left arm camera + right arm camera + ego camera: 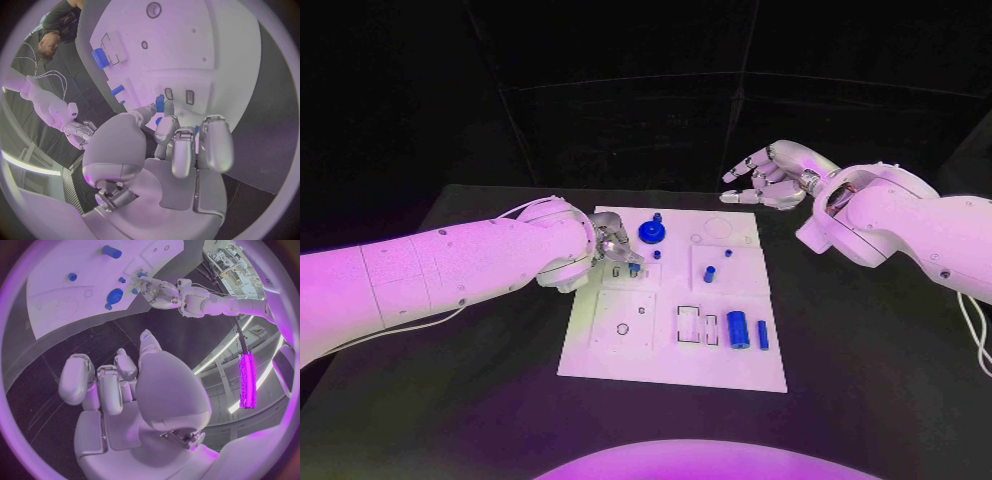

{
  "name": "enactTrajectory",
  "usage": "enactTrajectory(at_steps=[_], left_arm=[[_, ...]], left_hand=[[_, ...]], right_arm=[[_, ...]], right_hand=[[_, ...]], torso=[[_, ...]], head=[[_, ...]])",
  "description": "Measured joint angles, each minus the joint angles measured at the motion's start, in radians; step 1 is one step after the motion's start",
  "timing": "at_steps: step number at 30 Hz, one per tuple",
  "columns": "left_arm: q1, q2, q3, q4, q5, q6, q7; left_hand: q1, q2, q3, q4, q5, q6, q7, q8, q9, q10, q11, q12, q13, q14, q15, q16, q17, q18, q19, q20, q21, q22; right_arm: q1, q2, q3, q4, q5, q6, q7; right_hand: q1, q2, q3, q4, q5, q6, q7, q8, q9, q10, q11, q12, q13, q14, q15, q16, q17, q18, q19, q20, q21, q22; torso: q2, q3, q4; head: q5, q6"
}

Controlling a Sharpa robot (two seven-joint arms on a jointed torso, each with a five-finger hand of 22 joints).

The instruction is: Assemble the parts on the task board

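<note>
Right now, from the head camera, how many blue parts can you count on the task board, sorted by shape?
Round knob: 1
Thick cylinder: 1
Slim bar: 1
Small pieces: 5, one of them at the left hand's fingertips
Total: 8

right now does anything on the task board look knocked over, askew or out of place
Nothing stands out. The task board lies flat on the black table, and the blue parts, such as the blue cylinder, sit outside its outlines. The left hand pinches a small blue part over the board; the right hand hangs off the board.
</note>
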State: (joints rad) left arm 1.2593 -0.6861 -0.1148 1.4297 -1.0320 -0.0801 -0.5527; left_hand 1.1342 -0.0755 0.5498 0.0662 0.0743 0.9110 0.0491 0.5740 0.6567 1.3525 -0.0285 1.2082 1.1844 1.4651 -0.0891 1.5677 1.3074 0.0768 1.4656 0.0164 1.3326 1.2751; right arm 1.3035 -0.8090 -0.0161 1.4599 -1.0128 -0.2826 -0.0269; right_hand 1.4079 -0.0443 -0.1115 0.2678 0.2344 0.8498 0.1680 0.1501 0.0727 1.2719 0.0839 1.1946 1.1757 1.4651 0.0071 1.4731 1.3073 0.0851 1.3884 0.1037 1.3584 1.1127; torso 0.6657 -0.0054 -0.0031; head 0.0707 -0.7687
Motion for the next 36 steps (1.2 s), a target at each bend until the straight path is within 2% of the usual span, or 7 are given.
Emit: enactTrajectory(at_steps=[15, 21, 36], left_arm=[[-0.001, 0.013, -0.001, -0.013, -0.031, 0.049, -0.023], [0.001, 0.012, -0.009, -0.012, -0.043, 0.057, -0.03], [0.003, 0.011, -0.011, -0.008, -0.053, 0.063, -0.035]], left_hand=[[0.001, 0.001, 0.0, 0.0, -0.001, -0.001, 0.001, 0.003, 0.001, 0.0, 0.0, 0.0, 0.0, 0.0, 0.0, 0.0, 0.0, 0.0, 0.0, 0.0, 0.0, 0.0], [0.002, 0.002, 0.003, 0.003, -0.001, -0.001, 0.002, 0.003, 0.002, 0.0, 0.0, 0.0, -0.002, 0.0, 0.0, 0.0, 0.0, 0.0, 0.0, 0.0, 0.0, 0.0], [0.002, 0.002, 0.003, 0.003, 0.002, -0.003, 0.004, 0.003, 0.002, -0.002, 0.002, 0.0, -0.002, 0.0, 0.0, 0.0, 0.0, 0.0, 0.0, 0.0, 0.0, 0.003]], right_arm=[[0.0, 0.005, 0.0, -0.002, 0.0, 0.001, 0.004], [0.0, 0.006, 0.0, -0.004, 0.0, 0.002, 0.005], [0.0, 0.01, 0.0, -0.007, 0.0, 0.002, 0.006]], right_hand=[[-0.004, 0.004, 0.0, 0.0, 0.001, 0.0, 0.0, 0.0, 0.0, 0.0, 0.0, 0.0, 0.0, 0.0, 0.0, 0.0, 0.001, 0.0, 0.0, 0.0, 0.0, 0.0], [-0.004, 0.004, 0.0, 0.0, 0.001, 0.0, 0.0, 0.0, 0.0, 0.0, 0.0, 0.0, 0.0, 0.0, 0.0, 0.0, 0.001, 0.0, 0.0, 0.0, 0.0, 0.0], [-0.004, 0.004, -0.002, -0.002, 0.001, 0.0, 0.0, 0.001, 0.0, 0.0, 0.0, 0.0, 0.0, 0.0, 0.0, 0.0, 0.0, 0.0, 0.0, 0.0, 0.0, 0.0]], torso=[[0.0, 0.0002, 0.0], [0.0, 0.0002, 0.0], [0.0, 0.0002, -0.0004]], head=[[0.004, -0.003], [0.005, -0.004], [0.007, -0.008]])
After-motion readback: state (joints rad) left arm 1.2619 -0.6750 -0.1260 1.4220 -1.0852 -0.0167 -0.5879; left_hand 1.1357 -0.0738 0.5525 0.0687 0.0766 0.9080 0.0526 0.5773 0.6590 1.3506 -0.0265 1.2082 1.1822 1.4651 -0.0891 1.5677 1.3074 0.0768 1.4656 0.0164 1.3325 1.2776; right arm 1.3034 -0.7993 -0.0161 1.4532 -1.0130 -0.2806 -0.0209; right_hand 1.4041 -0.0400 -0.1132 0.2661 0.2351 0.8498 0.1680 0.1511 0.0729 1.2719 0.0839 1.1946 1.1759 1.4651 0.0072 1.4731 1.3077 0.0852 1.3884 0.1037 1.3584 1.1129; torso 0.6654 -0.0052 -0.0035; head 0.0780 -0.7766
